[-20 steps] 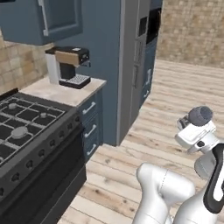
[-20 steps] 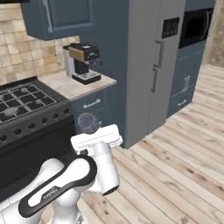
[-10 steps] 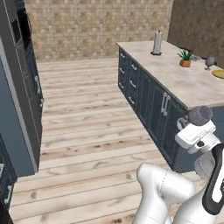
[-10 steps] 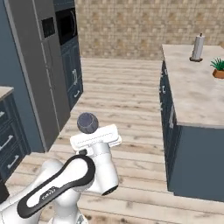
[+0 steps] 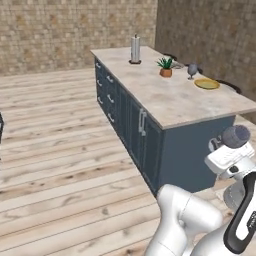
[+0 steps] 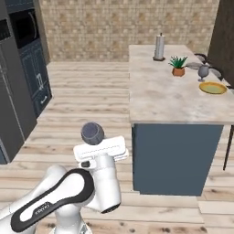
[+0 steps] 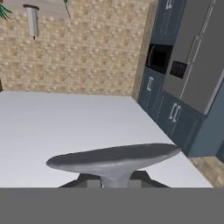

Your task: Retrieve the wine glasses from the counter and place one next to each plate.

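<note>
My gripper (image 7: 114,181) is shut on the stem of a smoky grey wine glass (image 7: 114,158), whose round foot spreads just beyond the fingertips. From the base the held glass (image 6: 93,132) is a dark round shape above the white hand (image 6: 100,150), low in front of the island; it is also at the right edge (image 5: 235,136). A second wine glass (image 5: 192,70) (image 6: 204,71) stands upright on the island top, just beside the yellow-rimmed plate (image 5: 206,84) (image 6: 213,87). A flat grey shape (image 6: 194,66) behind that glass may be the grey plate. The counter is out of view.
The long marbled island (image 5: 170,102) (image 6: 169,103) over dark-blue cabinets carries a paper-towel roll (image 5: 135,49) (image 6: 159,46) and a potted plant (image 5: 165,67) (image 6: 178,66). Tall dark cabinets with a built-in oven (image 6: 25,55) line the left. Open wooden floor (image 5: 60,150) lies between.
The whole picture has swung from the stove and coffee-machine corner to the island: the base has turned. The gripper holds the glass in the same pose throughout.
</note>
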